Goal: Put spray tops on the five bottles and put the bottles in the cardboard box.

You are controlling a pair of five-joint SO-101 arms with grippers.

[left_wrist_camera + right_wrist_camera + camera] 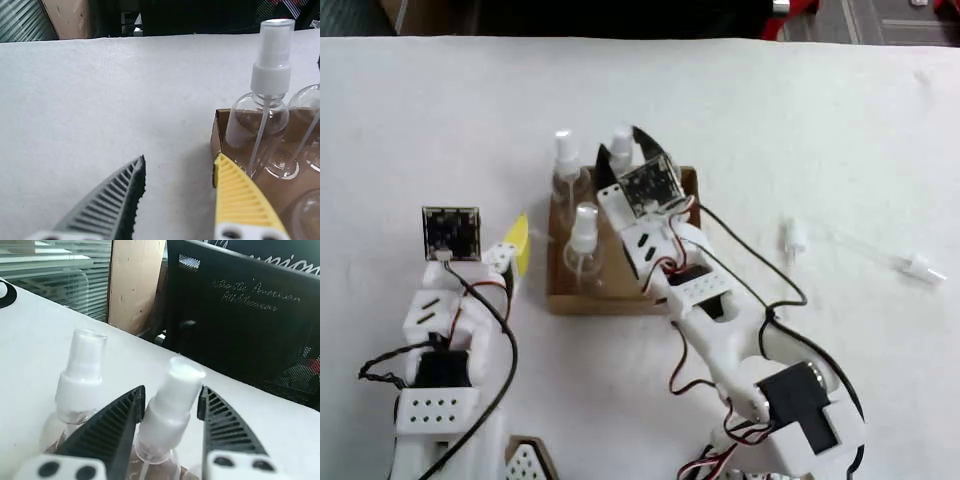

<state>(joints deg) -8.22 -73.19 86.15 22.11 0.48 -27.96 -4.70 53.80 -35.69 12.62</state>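
Logged cardboard box (610, 298) on white table (770, 120); all places below taken from the box as seen in high view. Counted three bottles upright inside it, each carrying a spray top: first bottle (565, 165) in far left corner, second bottle (620, 150) just beside it along far wall, third bottle (584, 240) closer in, against left wall. Found right gripper (171, 392) poised above far end of box, fingers parted and straddling the spray top (172, 385) of second bottle; one finger right against the collar, other finger showing a narrow gap, so not clamped. Found left gripper (180, 159) low over table just outside left wall of box, fingers spread wide with nothing between them; yellow finger (240, 195) just beside the wall, grey finger (115, 205) farther out from it. Noted first loose spray top (795, 238) lying on table right of box, near it, and second loose spray top (918, 267) well beyond that, dip tube trailing back toward box
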